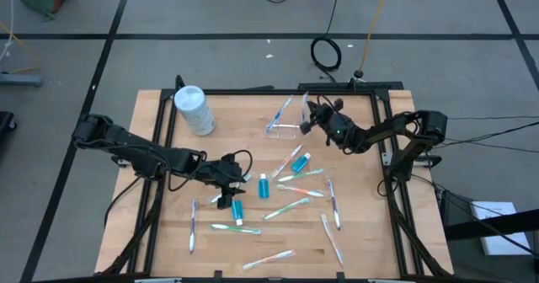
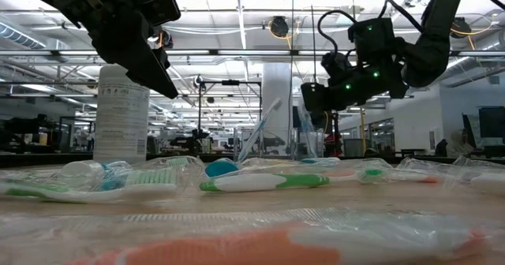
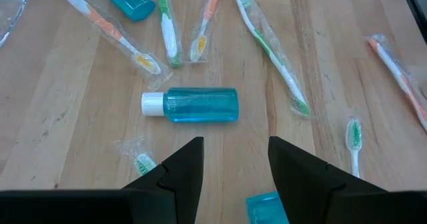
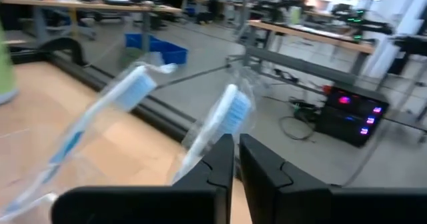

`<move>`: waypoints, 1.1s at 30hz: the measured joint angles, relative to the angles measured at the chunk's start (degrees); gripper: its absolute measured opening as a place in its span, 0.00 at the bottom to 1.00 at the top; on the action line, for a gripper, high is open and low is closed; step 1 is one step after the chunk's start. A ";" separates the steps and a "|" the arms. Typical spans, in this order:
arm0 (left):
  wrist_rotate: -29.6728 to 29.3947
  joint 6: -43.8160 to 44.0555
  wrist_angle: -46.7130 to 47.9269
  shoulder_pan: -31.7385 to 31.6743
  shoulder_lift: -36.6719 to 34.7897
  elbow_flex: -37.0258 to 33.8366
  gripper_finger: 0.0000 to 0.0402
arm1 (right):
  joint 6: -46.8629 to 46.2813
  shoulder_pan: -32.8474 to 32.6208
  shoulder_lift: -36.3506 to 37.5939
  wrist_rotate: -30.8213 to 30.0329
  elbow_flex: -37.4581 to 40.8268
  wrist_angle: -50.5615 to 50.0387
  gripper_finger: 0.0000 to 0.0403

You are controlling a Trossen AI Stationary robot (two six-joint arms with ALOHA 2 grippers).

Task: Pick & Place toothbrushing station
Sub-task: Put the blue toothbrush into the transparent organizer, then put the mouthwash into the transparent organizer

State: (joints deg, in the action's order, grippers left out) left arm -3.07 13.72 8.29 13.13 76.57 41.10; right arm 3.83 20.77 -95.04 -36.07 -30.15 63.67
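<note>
On the wooden desk (image 1: 152, 232) the left end effector (image 1: 227, 184) hangs low over the middle of the desk, and its two dark fingers (image 3: 183, 171) stand apart with nothing between them. Just ahead of them, in the left wrist view, a small blue bottle with a white cap (image 3: 191, 105) lies on its side on the bare wood, not touched by the fingers. A second small blue bottle (image 1: 237, 210) lies near this end effector, a little closer to the front edge of the desk. The right end effector (image 1: 308, 116) is held above the back part of the desk, towards the right side. Its fingers (image 4: 217, 159) are almost closed, and they pinch the wrapped handle of a slim white toothbrush with a blue head (image 4: 223, 121). Just beside it, the small clear plastic holder (image 1: 282, 128) stands on the desk near the back edge, with another blue and white toothbrush (image 1: 280, 113) leaning in it. Many more slim wrapped toothbrushes in white, green, blue and orange (image 1: 286, 207) lie scattered flat over the middle and the front half of the desk. A larger white cylindrical container (image 1: 194, 109) stands upright near the back left corner, well apart from both end effectors.
</note>
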 joint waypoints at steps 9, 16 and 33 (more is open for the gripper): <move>0.00 0.15 0.02 0.00 -0.02 0.00 0.44 | 2.91 -1.28 0.00 -2.91 0.00 0.32 0.17; 0.01 0.28 0.00 -0.02 -0.02 0.00 0.44 | 4.67 -1.97 1.57 -3.07 0.04 -0.45 0.31; -0.50 1.79 -5.48 -0.04 -0.01 0.00 0.44 | 3.45 -11.08 26.30 -2.79 0.08 -23.46 0.40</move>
State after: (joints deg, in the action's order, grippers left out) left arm -3.57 15.51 2.81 13.09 76.56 41.10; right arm 7.28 9.69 -68.75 -38.87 -30.07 40.21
